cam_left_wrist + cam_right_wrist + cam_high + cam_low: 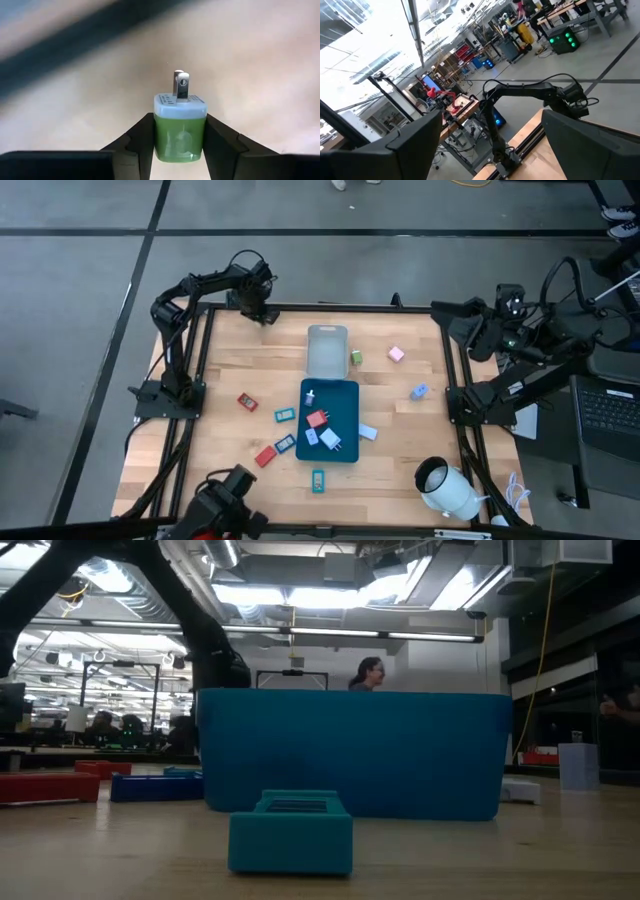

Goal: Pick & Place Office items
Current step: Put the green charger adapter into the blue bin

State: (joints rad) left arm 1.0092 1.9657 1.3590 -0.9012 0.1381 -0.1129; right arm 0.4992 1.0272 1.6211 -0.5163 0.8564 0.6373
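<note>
My left gripper [258,308] is over the table's far-left corner. In the left wrist view my left gripper [179,122] is shut on a small green plug cube [180,132] with a white face and metal prongs. My right gripper [478,330] waits open at the far-right edge, and my right gripper [491,115] points out into the room. Other small items lie flat on the wood: a green cube [356,357], a pink one [396,353], a light blue one [419,391], a red one [247,402] and a teal one [318,480]. Several more lie in the dark-teal tray [347,452]. My left gripper pinches the plug cube by two opposite sides of its green body [162,137], one finger [142,142] on each side. The white face and prongs [181,84] point away from the wrist. The blurred wood beyond suggests the cube is lifted clear.
A grey tray [327,332] stands just beyond the dark-teal tray. A big white cylinder [448,490] lies at the near-right corner. In the low view a teal block [290,832] sits before the tray wall [350,755]. A person [368,673] is in the room behind.
</note>
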